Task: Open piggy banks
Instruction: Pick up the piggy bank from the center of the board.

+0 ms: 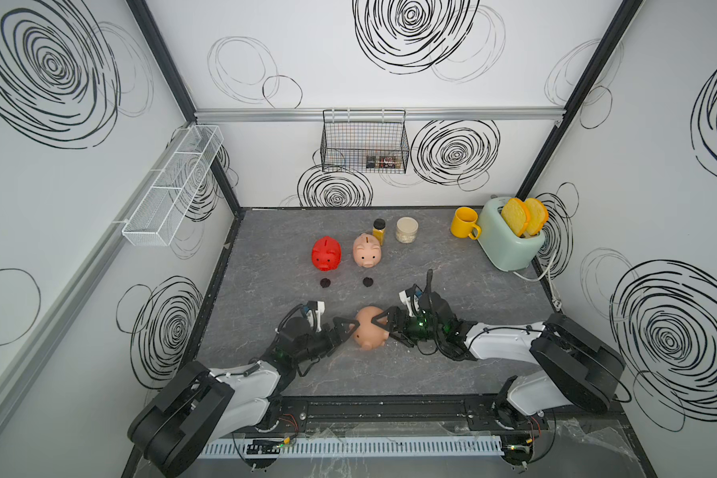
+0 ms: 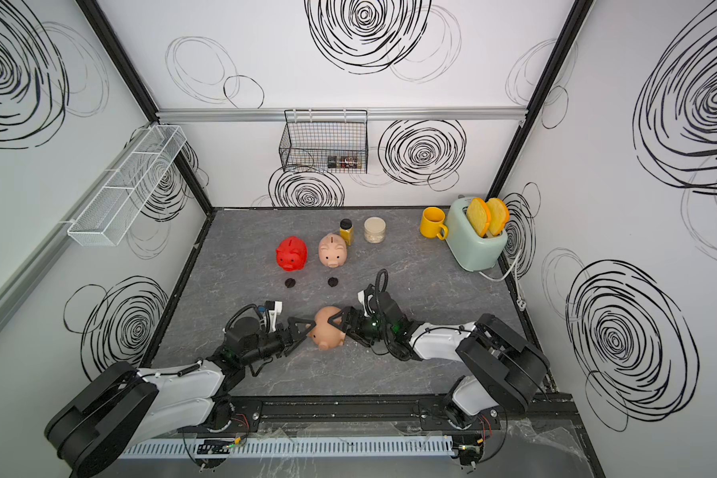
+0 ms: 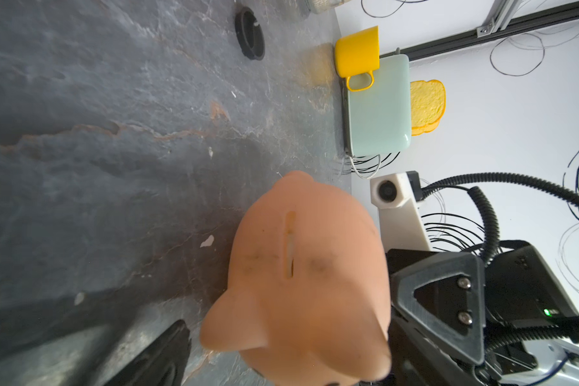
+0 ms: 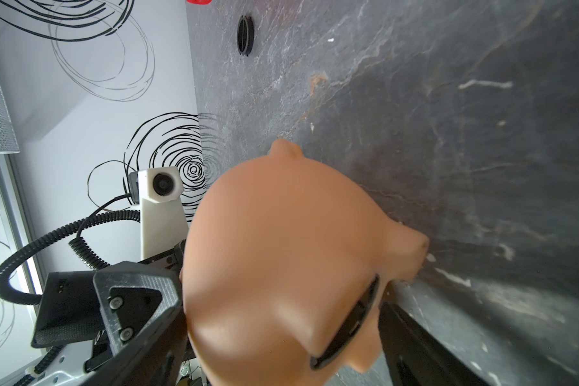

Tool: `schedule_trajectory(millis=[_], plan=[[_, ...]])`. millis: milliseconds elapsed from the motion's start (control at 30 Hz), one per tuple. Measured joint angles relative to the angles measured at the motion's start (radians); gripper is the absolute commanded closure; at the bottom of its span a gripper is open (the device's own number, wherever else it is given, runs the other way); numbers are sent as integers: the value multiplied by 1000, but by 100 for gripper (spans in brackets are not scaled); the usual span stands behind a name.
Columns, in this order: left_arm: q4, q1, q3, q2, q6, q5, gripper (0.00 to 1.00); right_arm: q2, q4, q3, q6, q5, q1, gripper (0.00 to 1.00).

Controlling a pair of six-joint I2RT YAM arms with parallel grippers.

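Note:
The peach-tan piggy bank (image 1: 369,331) (image 2: 328,335) lies tipped near the table's front. Its coin slot (image 3: 290,247) faces my left gripper (image 1: 346,333) and its black belly plug (image 4: 351,317) sits in place on the side of my right gripper (image 1: 383,329). Both grippers stand rolled and wide open, one finger over the pig and one along the table. A strip of table shows beside the left lower finger (image 3: 163,354). The red piggy bank (image 1: 326,254) and the pink piggy bank (image 1: 366,249) stand further back, each with a loose black plug (image 1: 326,283) (image 1: 367,282) in front of it.
A spice jar (image 1: 378,231) and a lidded jar (image 1: 407,230) stand behind the pink pig. A yellow mug (image 1: 464,222) and a mint toaster (image 1: 508,244) with bread fill the back right corner. A wire basket (image 1: 365,140) and a white mesh shelf (image 1: 172,186) hang on the walls.

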Motion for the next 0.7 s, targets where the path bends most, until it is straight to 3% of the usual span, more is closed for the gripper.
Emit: schedule_trajectory(millis=[700], plan=[[361,-76,-17,267,-161,-40,3,0,23,-13,14,2,-3,7]])
